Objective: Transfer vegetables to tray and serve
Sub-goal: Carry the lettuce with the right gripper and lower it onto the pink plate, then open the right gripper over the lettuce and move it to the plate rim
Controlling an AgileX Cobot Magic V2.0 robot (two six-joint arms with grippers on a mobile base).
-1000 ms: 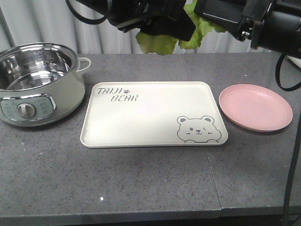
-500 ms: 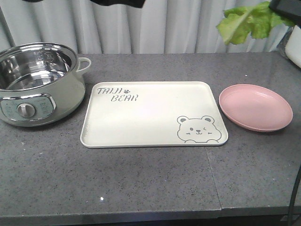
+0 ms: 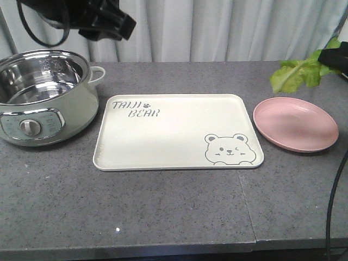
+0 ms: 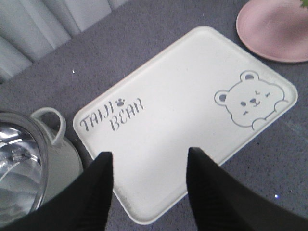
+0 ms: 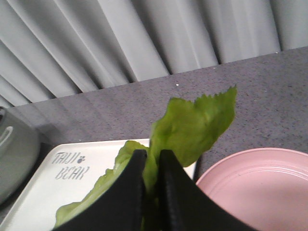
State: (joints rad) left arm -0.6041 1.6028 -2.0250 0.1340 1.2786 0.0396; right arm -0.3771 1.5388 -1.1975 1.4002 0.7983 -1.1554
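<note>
The vegetables, a crinkly green lettuce leaf (image 3: 298, 73), hang in the air above the far edge of the round pink plate (image 3: 296, 125). My right gripper (image 5: 153, 159) is shut on the leaf (image 5: 192, 122), which sticks out past both fingers. The cream tray (image 3: 179, 128) with the bear drawing lies empty in the middle of the counter. High above the tray (image 4: 183, 106) hovers my left gripper (image 4: 149, 161), open with nothing between its fingers. In the front view the left arm (image 3: 103, 22) is at the top left.
A pale green electric pot (image 3: 43, 95) with a steel bowl stands left of the tray. A grey curtain (image 3: 217, 27) hangs behind the counter. The counter's front edge (image 3: 163, 247) runs along the bottom. A black cable (image 3: 334, 206) hangs at the right.
The right gripper has carried the lettuce from the top centre over to the right and down towards the pink plate. The left arm has swung to the upper left.
</note>
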